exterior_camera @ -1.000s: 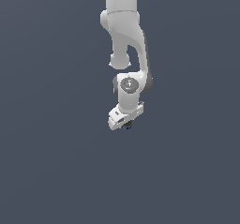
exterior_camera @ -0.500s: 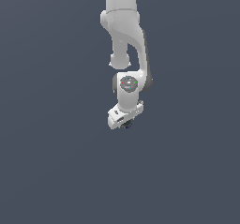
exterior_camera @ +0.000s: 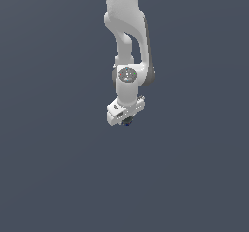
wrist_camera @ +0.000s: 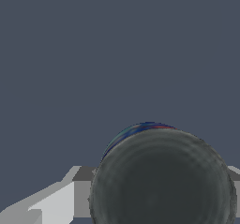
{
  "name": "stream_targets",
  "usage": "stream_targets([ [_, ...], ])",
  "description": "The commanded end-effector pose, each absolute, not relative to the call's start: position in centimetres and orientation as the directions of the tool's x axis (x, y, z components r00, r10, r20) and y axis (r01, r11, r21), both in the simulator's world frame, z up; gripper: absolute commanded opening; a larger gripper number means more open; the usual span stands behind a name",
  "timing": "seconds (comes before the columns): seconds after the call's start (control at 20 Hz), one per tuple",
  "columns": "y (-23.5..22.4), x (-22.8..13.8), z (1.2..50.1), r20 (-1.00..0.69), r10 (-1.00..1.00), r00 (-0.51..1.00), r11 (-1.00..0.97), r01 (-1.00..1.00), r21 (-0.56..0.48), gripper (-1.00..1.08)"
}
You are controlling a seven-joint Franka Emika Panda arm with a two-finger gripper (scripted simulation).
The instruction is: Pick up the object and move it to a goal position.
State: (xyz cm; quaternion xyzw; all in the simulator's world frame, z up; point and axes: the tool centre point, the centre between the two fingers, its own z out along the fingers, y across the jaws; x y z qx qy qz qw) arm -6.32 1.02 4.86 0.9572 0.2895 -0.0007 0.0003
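Observation:
The white arm hangs down the middle of the exterior view, ending in my gripper (exterior_camera: 127,121). The object (exterior_camera: 128,123) is a tiny dark roundish blob tucked under the white hand, held between the fingers. In the wrist view the object (wrist_camera: 161,176) fills much of the picture as the flat, dark grey round end of a can with a blue and red edge, and a grey-white finger (wrist_camera: 56,202) presses against its side. The gripper is shut on the can.
A plain dark grey-blue background surrounds the arm in both views. No other objects, containers or edges show.
The arm and gripper have shifted very slightly, with the can staying in the fingers.

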Motion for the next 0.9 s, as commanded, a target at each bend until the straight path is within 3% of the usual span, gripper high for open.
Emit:
stream_targets([
  [0.0,0.1,-7.3,6.2,0.0,0.554,0.833,-0.833,0.554,0.001,-1.0],
  [0.85,-5.2,-13.0,13.5,0.0,0.554,0.832,-0.832,0.554,0.0,-1.0],
])
